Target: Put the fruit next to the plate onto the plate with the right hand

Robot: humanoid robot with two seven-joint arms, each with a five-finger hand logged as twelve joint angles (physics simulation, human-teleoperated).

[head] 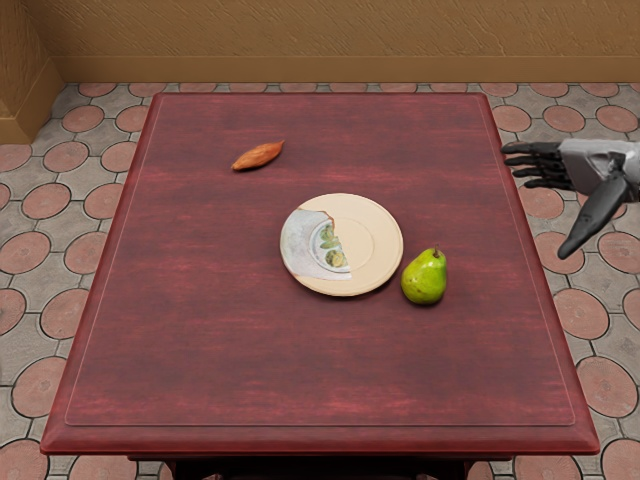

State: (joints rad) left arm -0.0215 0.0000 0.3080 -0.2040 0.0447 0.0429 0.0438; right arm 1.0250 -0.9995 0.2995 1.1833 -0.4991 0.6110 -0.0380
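The right hand point(560, 165), fingers spread and holding nothing, hovers beyond the right edge of the dark red wooden table point(200, 330). Inward of its fingertips and nearer the robot, the smooth green pear point(424, 277) stands upright, just beside the round cream plate point(372, 222). The pear looks firm, fairly light, waxy and prone to roll, so wrapping its wide lower belly seems best. Open tabletop lies between hand and pear, and the orange tapered vegetable point(258, 156) sits far beyond.

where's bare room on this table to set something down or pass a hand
Bare table: the near strip in front of the plate and pear; the left side below the orange object; the far right corner beside the right hand. Crowded only where the pear sits close by the plate's right rim.
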